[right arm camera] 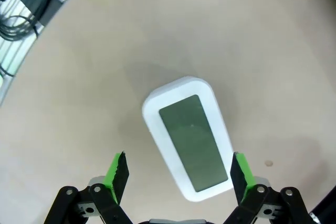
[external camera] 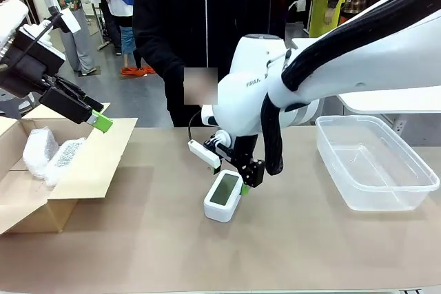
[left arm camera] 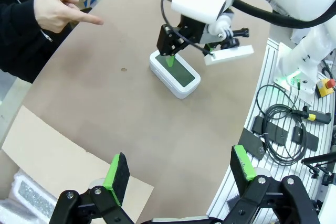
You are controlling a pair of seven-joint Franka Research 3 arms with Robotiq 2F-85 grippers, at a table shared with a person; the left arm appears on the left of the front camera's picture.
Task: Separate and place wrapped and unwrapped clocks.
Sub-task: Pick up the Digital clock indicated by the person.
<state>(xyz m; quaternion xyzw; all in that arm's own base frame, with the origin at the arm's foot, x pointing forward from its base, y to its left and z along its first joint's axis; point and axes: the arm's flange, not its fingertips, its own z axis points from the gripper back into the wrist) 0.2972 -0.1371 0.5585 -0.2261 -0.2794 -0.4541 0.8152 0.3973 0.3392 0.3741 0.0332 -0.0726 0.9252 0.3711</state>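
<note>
My right gripper spread wide just above the bare clock, my left gripper spread too — over the cardboard box, two wrapped clocks inside.

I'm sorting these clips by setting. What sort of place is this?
Probably a robotics lab or demo space: a person stands across the table, loose cables lie beside it, and an emergency-stop button sits nearby.

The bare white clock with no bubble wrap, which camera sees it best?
The right wrist view: the bare clock lies face up between the open fingers, grey screen whole. The front view shows the bare clock partly behind the right gripper. The left wrist view shows it farther off.
</note>
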